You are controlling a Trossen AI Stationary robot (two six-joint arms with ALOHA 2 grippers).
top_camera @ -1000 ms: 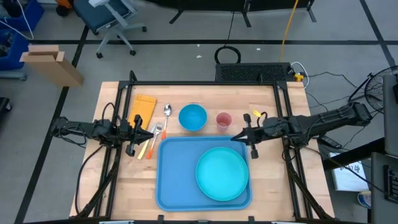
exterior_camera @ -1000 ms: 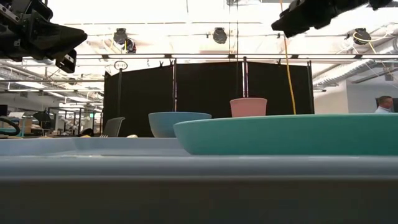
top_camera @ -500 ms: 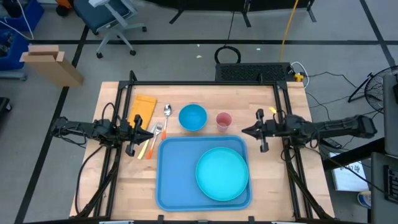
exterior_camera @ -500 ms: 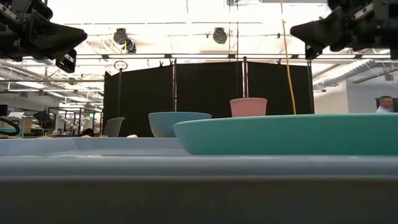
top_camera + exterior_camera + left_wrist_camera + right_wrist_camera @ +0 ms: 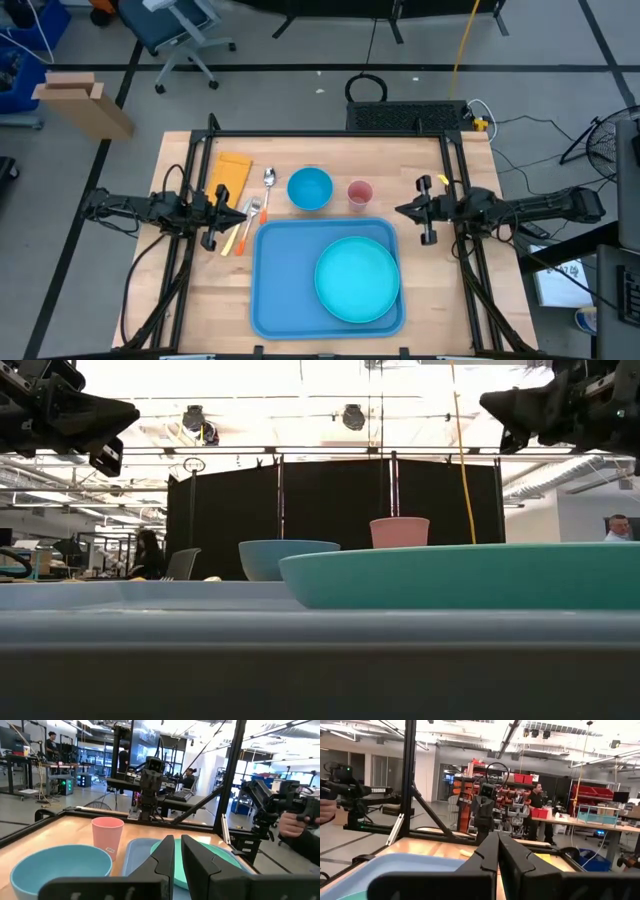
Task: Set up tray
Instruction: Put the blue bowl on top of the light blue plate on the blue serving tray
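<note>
The right gripper (image 5: 400, 211) hangs clenched and empty just off the tray's (image 5: 285, 290) far right corner; the tray lies between both arms with one turquoise plate (image 5: 357, 279) on it. The left gripper (image 5: 247, 211), nearly closed and grasping nothing, hovers over utensils (image 5: 240, 238) that it partly hides, so they are hard to count. Beyond lie one bowl (image 5: 310, 189), one pink cup (image 5: 360, 192) and one spoon (image 5: 269, 181).

We see the plate (image 5: 357, 279) on the right part of the tray (image 5: 284, 290). Behind the tray sit the bowl (image 5: 310, 189) and, right of it, the cup (image 5: 360, 193).
</note>
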